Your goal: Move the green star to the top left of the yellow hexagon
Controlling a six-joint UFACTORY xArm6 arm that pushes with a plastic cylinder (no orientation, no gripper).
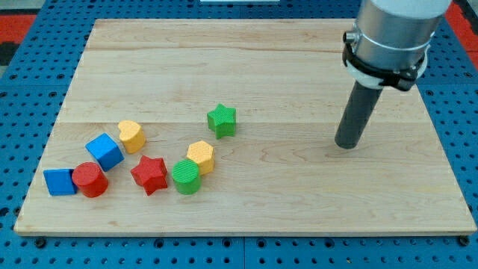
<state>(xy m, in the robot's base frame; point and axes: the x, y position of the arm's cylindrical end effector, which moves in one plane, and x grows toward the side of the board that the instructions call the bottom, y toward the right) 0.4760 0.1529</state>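
Observation:
The green star (222, 119) lies near the middle of the wooden board (246, 67). The yellow hexagon (201, 156) lies below and slightly left of it, touching a green cylinder (187, 176). My tip (346, 143) rests on the board far to the right of the green star, level with a point between the star and the hexagon, touching no block.
A red star (149, 174) sits left of the green cylinder. A yellow heart (131, 135), a blue cube (104, 152), a red cylinder (90, 179) and another blue block (59, 181) cluster at the lower left. A blue pegboard (22, 112) surrounds the board.

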